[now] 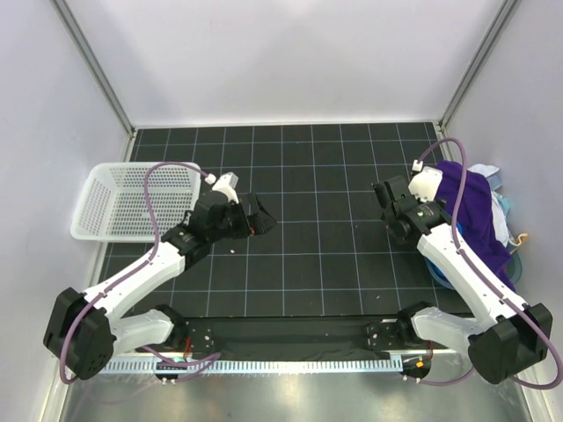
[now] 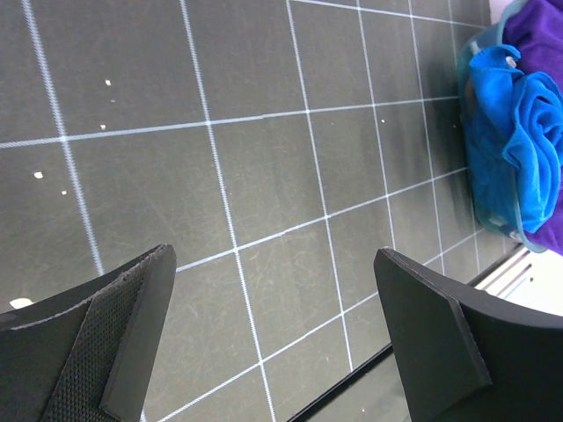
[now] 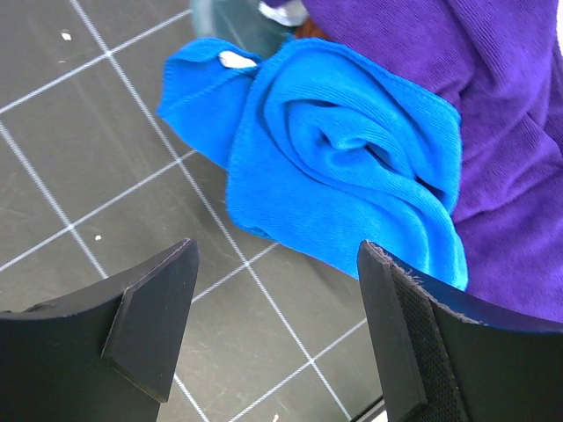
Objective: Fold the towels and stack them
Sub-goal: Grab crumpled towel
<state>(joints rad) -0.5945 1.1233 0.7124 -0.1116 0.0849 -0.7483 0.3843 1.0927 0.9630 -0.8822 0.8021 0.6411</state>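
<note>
Gridded mat [image 1: 308, 264], pincers [image 1: 262, 223] [image 1: 393, 211] tilted inward, seemingly hovering

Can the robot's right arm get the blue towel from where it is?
Probably yes. The right gripper is open and points at the blue towel, with nothing between them. The purple towel lies against its far side.

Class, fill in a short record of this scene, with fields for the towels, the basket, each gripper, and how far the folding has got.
Towels: blue towel, purple towel and white towel, crumpled in one heap at the table's right edge
Basket: white basket, left side of the table, apart from the towels
Left gripper: left gripper open, holding nothing, over the bare grid mat
Right gripper: right gripper open, holding nothing, beside the blue towel
Progress: no towel folded or stacked yet
</note>
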